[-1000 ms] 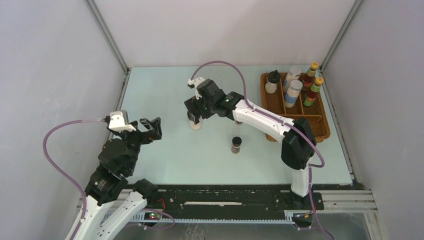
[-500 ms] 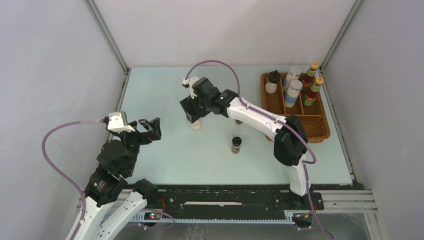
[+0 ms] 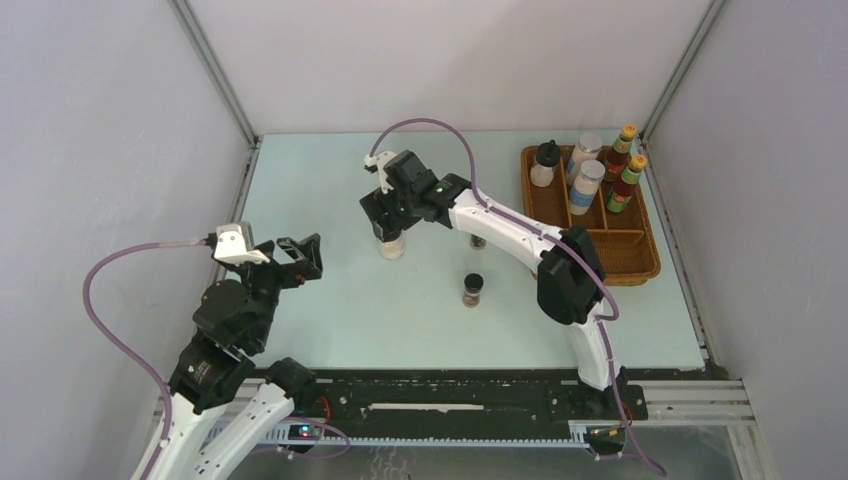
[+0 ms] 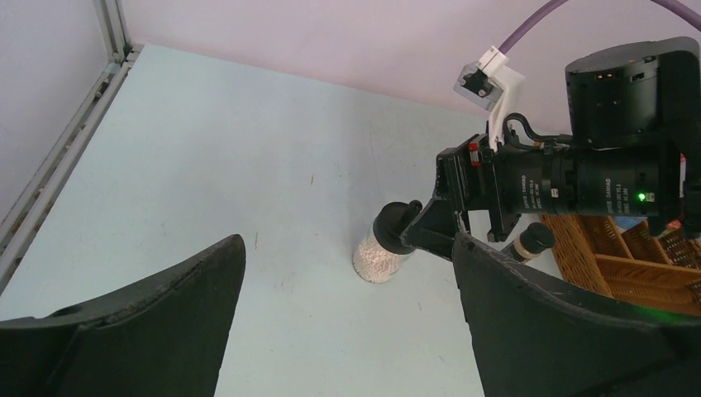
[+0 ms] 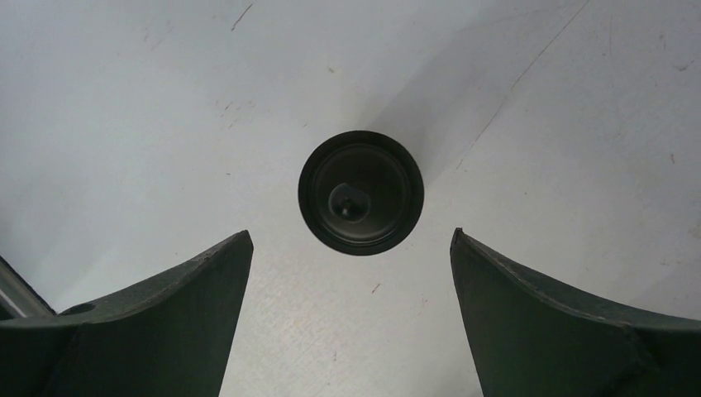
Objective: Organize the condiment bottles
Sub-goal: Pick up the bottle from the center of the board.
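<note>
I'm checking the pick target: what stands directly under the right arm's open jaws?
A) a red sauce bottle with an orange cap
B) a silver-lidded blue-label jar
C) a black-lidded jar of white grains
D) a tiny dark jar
C: the right wrist view looks straight down on the black-lidded jar of white grains, centred between the jaws of the right arm.

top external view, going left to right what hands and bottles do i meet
left hand → black-lidded white jar → tiny dark jar → second black-lidded jar → silver-lidded jars → red sauce bottles
</note>
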You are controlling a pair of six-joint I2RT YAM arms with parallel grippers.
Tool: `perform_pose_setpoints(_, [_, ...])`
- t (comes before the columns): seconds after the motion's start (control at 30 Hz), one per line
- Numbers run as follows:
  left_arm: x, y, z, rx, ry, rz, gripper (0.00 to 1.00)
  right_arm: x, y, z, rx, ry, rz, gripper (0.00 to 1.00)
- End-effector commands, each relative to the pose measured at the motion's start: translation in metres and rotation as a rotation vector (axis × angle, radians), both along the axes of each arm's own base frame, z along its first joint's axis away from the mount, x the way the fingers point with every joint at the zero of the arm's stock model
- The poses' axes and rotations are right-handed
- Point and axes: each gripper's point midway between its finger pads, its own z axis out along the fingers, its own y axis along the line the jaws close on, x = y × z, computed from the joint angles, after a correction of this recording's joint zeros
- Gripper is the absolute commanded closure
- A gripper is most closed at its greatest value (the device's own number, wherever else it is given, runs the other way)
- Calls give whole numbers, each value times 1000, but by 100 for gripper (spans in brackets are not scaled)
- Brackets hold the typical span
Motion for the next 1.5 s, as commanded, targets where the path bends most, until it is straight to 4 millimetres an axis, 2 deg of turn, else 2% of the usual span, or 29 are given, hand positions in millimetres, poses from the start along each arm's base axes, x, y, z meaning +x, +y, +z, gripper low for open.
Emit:
perform_pose_setpoints(0.0, [3, -5, 2, 12, -16, -21, 0, 12, 4, 11, 19, -26, 17, 2])
perform_pose_setpoints(0.97, [-3, -5, 5, -7, -46, -37, 0, 12, 22, -15, -11, 21, 73, 3])
perform_pose_setpoints(1.47, [-4, -5, 5, -9, -53, -42, 0, 13, 24, -24, -17, 35, 90, 12])
